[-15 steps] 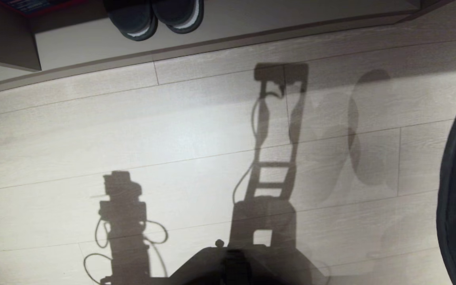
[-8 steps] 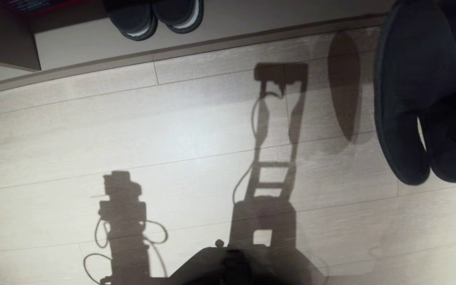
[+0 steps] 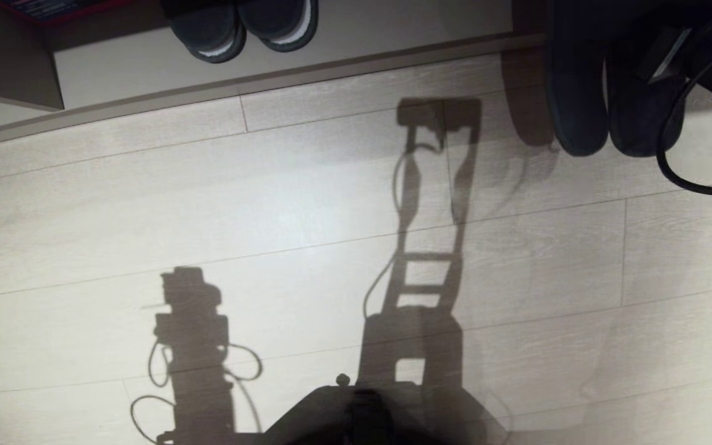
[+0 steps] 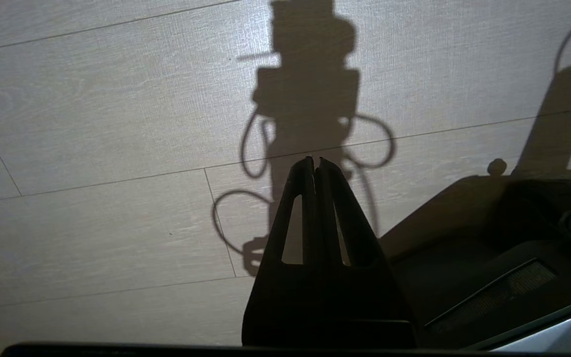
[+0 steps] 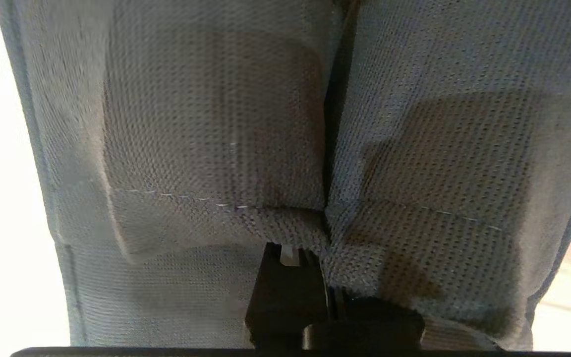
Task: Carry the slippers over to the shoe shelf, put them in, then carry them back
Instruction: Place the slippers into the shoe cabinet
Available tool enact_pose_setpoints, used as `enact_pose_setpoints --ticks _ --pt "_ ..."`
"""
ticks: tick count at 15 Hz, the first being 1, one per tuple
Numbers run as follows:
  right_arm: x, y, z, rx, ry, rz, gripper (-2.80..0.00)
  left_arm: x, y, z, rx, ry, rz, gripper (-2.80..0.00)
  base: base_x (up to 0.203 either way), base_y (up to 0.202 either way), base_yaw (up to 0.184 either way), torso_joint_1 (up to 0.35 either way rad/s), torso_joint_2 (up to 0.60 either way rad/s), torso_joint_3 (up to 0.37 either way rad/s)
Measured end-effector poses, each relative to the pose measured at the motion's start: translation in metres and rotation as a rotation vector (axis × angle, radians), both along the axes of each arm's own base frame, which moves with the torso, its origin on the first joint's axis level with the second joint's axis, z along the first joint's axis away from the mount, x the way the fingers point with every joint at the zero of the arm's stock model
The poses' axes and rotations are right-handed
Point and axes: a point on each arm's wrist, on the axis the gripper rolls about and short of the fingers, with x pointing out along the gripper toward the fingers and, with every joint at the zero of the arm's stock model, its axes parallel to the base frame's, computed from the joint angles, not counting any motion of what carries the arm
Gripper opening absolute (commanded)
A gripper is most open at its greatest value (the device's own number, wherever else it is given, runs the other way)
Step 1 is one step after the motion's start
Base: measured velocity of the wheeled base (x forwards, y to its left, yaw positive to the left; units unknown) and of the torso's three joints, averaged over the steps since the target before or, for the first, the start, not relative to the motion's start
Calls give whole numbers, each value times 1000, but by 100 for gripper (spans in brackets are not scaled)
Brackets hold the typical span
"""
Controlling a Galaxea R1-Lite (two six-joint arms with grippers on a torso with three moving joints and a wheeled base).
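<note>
Right gripper [image 5: 310,258] pinched tight on the slippers [image 5: 226,148], soft woven grey-blue mesh, dangling above the shelf's [image 3: 306,68] edge; left gripper [image 4: 315,166] closed, empty.

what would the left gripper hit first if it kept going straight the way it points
Probably the bare wood-look floor. The left gripper is shut and points at it, nothing between; depth is unclear.

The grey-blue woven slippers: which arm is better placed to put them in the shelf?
Right. The right gripper is shut on the grey-blue woven slippers, beside the beige shoe shelf. The left gripper is shut, holds nothing and is over the bare floor.
</note>
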Motion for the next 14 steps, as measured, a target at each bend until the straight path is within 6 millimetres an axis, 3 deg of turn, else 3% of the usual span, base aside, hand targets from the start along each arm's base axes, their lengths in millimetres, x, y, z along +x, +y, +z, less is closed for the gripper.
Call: enact_pose_setpoints --ticks 2,7,11,14 --pt "11 1 4 -2 -11 6 -280 0 0 0 0 0 0 -280 0 0 0 0 0 0" --pt "32 3 36 -4 -130 31 -280 0 0 0 0 0 0 -280 0 0 0 0 0 0" --pt "41 4 37 -3 -140 33 -280 0 0 0 0 0 0 -280 16 0 -1 0 1 1" --pt "42 5 35 -4 -135 34 -280 0 0 0 0 -1 0 -280 182 0 0 3 3 0"
